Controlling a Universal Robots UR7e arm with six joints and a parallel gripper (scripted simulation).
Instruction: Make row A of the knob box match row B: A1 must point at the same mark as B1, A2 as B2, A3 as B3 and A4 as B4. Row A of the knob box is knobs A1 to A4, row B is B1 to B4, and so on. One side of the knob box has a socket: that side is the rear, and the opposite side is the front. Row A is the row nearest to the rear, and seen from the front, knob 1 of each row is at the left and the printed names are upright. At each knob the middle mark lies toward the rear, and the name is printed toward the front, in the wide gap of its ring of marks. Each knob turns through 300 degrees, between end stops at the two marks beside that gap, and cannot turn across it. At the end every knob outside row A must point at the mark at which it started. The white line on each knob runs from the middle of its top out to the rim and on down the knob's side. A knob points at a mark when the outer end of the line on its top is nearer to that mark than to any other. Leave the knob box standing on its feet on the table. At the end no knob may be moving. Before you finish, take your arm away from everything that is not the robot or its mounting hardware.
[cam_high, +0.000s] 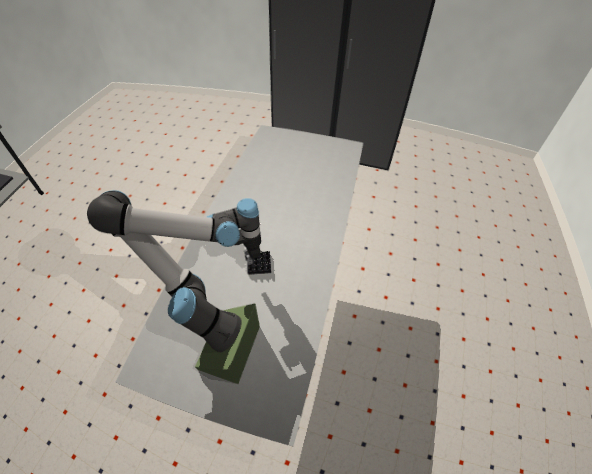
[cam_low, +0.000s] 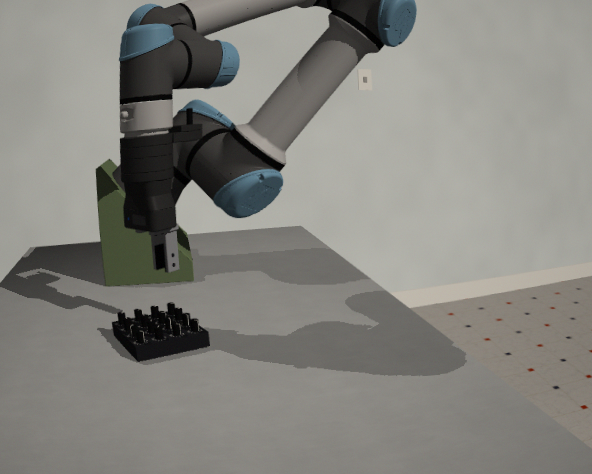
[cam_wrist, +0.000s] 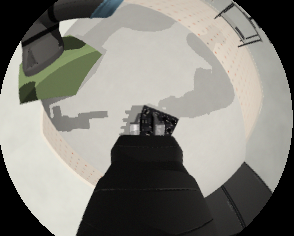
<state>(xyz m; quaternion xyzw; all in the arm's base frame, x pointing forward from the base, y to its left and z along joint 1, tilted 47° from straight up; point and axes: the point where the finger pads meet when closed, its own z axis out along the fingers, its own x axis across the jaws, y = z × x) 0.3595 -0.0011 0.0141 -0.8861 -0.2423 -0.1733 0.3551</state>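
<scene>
The black knob box (cam_high: 259, 270) (cam_low: 172, 346) (cam_wrist: 168, 119) stands flat on the table, with several upright black knobs on top. The white lines, marks and names are too small to read, and I cannot tell which side has the socket. My gripper (cam_low: 165, 269) (cam_wrist: 146, 118) points down with its fingers part open and nothing between them. In the exterior view it is clearly above the knobs, touching none. In the wrist view the fingers cover part of the box. In the top view the wrist hides the fingers.
The grey table (cam_high: 305, 200) (cam_low: 300, 425) carries the green arm mount (cam_high: 248, 345) (cam_low: 130, 257) (cam_wrist: 75, 75), which stands beyond the box in the exterior view. A dark cabinet (cam_high: 305, 65) (cam_wrist: 250, 187) stands at the table's far end. Arm shadows lie across the table.
</scene>
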